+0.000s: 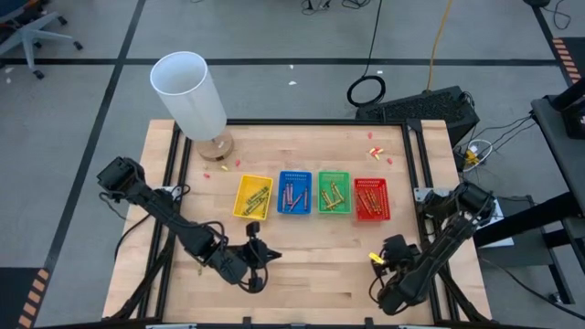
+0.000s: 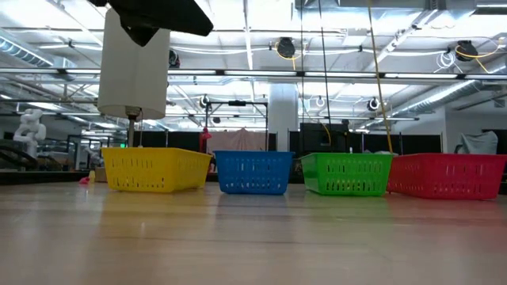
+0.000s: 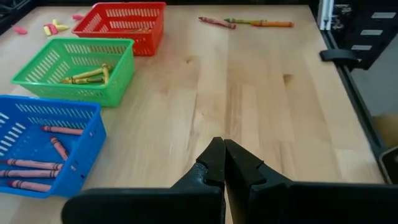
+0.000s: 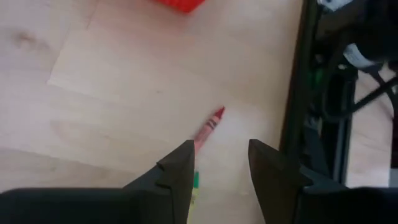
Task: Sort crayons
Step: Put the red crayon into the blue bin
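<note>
Four trays stand in a row at mid-table: yellow [image 1: 251, 196], blue [image 1: 294, 193], green [image 1: 334, 193] and red [image 1: 371, 199], each with crayons inside. My right gripper [image 4: 221, 165] hangs open near the table's front right, pointing steeply down. A red crayon [image 4: 210, 126] lies flat on the wood below it, its lower end hidden behind one finger. A green and a yellow crayon end [image 4: 195, 183] show beside that finger. The left wrist view shows these loose crayons [image 3: 245, 22] far off. My left gripper [image 3: 222, 162] is shut on nothing, in front of the yellow tray [image 1: 259, 256].
A tall white cylinder [image 1: 189, 91] on a round wooden foot stands at the far left corner. Small red-pink and yellow scraps [image 1: 375, 151] lie behind the trays. Black rails [image 1: 416, 155] run along the table's sides. Bare wood lies between the two grippers.
</note>
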You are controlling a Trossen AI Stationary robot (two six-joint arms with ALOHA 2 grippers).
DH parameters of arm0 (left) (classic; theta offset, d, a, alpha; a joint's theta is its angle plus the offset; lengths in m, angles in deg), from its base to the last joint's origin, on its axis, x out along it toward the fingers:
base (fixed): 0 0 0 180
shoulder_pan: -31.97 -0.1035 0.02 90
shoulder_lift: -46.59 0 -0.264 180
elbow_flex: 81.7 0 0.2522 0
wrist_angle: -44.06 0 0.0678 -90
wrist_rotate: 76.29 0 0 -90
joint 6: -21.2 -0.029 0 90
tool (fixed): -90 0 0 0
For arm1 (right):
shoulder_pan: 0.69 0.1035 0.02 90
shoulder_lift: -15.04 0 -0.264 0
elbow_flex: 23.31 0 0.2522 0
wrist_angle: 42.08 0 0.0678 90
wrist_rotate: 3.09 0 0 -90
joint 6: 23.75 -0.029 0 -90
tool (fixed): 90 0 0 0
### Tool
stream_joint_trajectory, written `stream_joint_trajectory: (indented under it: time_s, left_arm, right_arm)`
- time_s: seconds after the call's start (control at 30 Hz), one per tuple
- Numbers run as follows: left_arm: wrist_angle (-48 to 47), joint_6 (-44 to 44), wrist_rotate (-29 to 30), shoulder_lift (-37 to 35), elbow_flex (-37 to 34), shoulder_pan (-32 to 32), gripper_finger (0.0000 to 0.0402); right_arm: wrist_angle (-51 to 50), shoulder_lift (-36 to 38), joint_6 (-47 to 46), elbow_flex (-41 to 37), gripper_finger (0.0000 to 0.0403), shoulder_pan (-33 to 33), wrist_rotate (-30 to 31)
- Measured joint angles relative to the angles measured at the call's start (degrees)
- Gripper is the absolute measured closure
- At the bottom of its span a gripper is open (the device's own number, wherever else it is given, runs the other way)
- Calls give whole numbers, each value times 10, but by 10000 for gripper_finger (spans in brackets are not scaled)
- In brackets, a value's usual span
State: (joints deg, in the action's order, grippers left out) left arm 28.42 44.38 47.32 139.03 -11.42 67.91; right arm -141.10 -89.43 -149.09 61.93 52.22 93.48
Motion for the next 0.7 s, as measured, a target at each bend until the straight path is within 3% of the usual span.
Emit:
stream_joint_trajectory:
  time_s: [0.47, 0.7]
  left_arm:
    - [-3, -31, -2, 0, 0, -3, 400]
    - [-4, -31, -4, 0, 0, -3, 400]
  right_arm:
    - [146, 2, -11, -90, 248, -4, 8]
    - [151, 24, -13, -123, 248, -3, -6]
